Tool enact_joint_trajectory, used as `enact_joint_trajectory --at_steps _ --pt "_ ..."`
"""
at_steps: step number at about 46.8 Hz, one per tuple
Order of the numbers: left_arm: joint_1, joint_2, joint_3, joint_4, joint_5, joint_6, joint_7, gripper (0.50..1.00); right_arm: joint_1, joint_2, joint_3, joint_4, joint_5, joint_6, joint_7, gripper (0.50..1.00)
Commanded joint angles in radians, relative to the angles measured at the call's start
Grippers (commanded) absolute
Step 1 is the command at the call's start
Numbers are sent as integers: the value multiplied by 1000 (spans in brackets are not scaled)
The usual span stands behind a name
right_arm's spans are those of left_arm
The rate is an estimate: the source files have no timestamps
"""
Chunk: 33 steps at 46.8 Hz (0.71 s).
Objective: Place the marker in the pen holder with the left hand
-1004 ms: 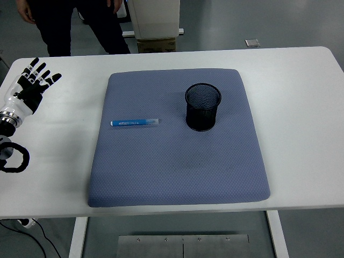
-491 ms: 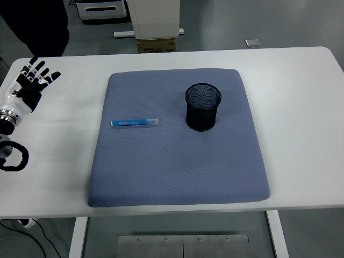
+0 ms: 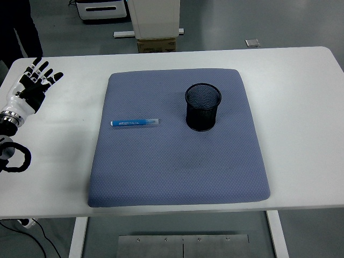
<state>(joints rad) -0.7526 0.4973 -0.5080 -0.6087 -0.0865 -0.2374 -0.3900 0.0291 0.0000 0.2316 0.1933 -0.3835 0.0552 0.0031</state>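
Head view gives me the white table [image 3: 301, 107] with the blue-grey mat [image 3: 177, 172] spread across its middle, and neither has budged over the last second. What has changed up top is the person [image 3: 16, 27]: a second ago they stood at the far edge with legs plainly in view, and now they stand further left, both legs still in view at the upper left corner. I read that as the workspace being cleared for me to start.

On the mat, the holder [image 3: 203, 106] stands upright toward the far right part, a black mesh cup with its mouth open and nothing in it. The marker [image 3: 135, 123] lies flat and crosswise, left of the holder and well apart from it, exactly where it lay a second ago.

My left hand [image 3: 33, 87] sits at the table's far left, off the mat and well apart from the marker. Its fingers are spread and holding nothing. Across the last second it has only drifted a touch, up and slightly right, so I would call that settling more than a reach. The right arm does not show at all.

My judgement: the task has not really begun. The hand has to cross onto the mat and come down over the marker before any grasp.
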Motion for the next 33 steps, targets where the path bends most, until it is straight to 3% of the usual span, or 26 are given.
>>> enact_joint_trajectory --at_steps 1,26,33 --pt "1 6 0 1 5 4 0 1000 0 0 0 0 0 0 0 1000" --pt "-50 7 8 -3 16 7 11 1000 0 0 0 0 0 0 0 1000" --pt "-97 12 104 -58 21 9 16 1000 0 0 0 0 0 0 0 1000"
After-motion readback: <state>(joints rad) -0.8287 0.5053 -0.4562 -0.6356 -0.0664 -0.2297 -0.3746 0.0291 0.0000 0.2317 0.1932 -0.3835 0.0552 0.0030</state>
